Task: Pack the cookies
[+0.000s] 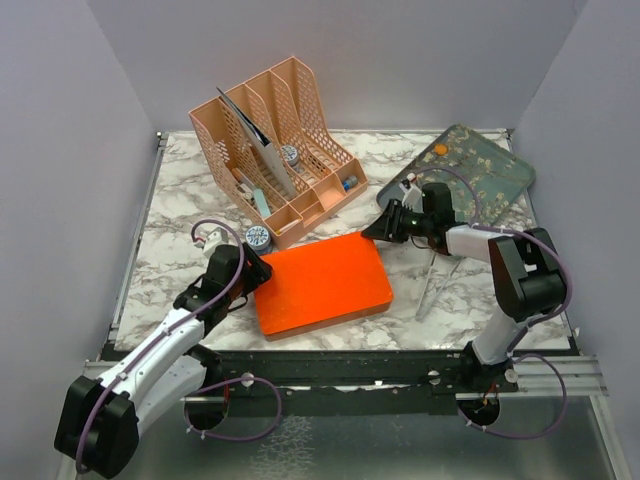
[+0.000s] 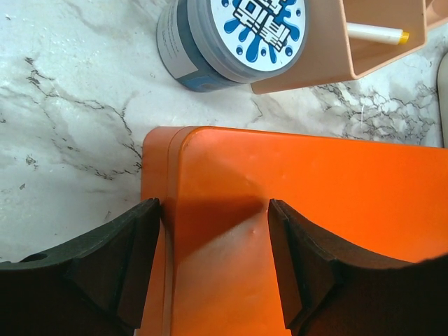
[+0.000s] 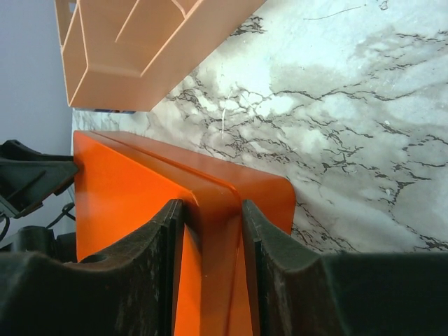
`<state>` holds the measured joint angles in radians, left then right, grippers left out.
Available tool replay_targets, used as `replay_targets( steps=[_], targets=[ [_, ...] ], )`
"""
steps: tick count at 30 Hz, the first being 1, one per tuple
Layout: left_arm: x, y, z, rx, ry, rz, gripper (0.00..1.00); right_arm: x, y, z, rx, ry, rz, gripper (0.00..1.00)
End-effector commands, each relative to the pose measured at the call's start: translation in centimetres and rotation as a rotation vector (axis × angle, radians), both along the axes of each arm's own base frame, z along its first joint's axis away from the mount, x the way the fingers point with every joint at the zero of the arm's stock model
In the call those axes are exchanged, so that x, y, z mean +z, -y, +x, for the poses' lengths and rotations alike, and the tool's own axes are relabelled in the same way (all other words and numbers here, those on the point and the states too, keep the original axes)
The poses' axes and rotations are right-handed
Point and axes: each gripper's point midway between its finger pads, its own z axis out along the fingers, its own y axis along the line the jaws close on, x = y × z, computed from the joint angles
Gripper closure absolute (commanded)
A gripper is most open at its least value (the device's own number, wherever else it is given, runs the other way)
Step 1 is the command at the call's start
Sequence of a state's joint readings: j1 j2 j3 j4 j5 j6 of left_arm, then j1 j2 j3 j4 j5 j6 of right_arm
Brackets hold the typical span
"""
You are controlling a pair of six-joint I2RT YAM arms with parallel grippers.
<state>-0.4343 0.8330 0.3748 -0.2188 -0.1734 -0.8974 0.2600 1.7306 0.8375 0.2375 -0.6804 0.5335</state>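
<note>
- Nearest, my right gripper (image 3: 210, 210) is clenched on a corner rim of the flat orange plastic box (image 1: 325, 283). My left gripper (image 2: 213, 210) straddles the opposite corner, released.
- To open it well, I judge I should steady the base and lift only the lid.
- One small round orange cookie (image 1: 440, 149) sits on the green floral tray (image 1: 490, 165), far right; I see no others.
- Peach plastic desk organiser (image 1: 300, 120) and round blue-and-white tin (image 1: 258, 238) crowd the box's far edge.
</note>
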Motion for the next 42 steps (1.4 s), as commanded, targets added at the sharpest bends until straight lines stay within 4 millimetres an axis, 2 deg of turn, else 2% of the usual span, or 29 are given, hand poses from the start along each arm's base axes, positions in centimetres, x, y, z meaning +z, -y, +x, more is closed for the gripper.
replay_targets(
  steps=[1, 5, 10, 14, 20, 25, 29, 33, 36, 42],
  targets=[
    [-0.7, 0.1, 0.0, 0.002, -0.008, -0.001, 0.32, -7.2, 2.1, -3.5, -0.041, -0.173, -0.111, 0.65],
    [-0.7, 0.3, 0.0, -0.006, -0.012, -0.007, 0.32, -9.0, 3.3, -5.5, -0.072, -0.228, -0.123, 0.70],
    [-0.8, 0.8, 0.0, -0.027, -0.020, -0.022, 0.32, -10.7, 5.5, -6.9, -0.142, -0.279, -0.172, 0.79],
    [-1.2, 1.5, -0.3, -0.057, -0.045, -0.041, 0.32, -10.9, 6.8, -7.9, -0.180, -0.281, -0.234, 0.82],
    [-0.6, 2.1, 0.0, -0.069, -0.032, -0.066, 0.32, -8.9, 7.8, -8.7, -0.205, -0.243, -0.309, 0.84],
    [-0.3, 2.8, 0.3, -0.094, -0.037, -0.087, 0.32, -6.5, 6.8, -9.7, -0.165, -0.208, -0.246, 0.80],
    [0.1, 2.4, 0.6, -0.086, -0.024, -0.059, 0.32, -2.2, 5.8, -8.5, -0.159, -0.105, -0.169, 0.76],
    [0.5, 2.0, 0.7, -0.074, -0.013, -0.038, 0.32, 0.3, 7.1, -6.6, -0.230, -0.028, -0.236, 0.69],
    [0.3, 1.9, 0.8, -0.072, -0.022, -0.026, 0.32, 0.8, 8.4, -5.4, -0.301, 0.008, -0.287, 0.65],
    [-0.3, 1.9, 0.9, -0.078, -0.051, -0.009, 0.32, 0.1, 7.3, -5.5, -0.250, -0.009, -0.250, 0.61]
  ],
)
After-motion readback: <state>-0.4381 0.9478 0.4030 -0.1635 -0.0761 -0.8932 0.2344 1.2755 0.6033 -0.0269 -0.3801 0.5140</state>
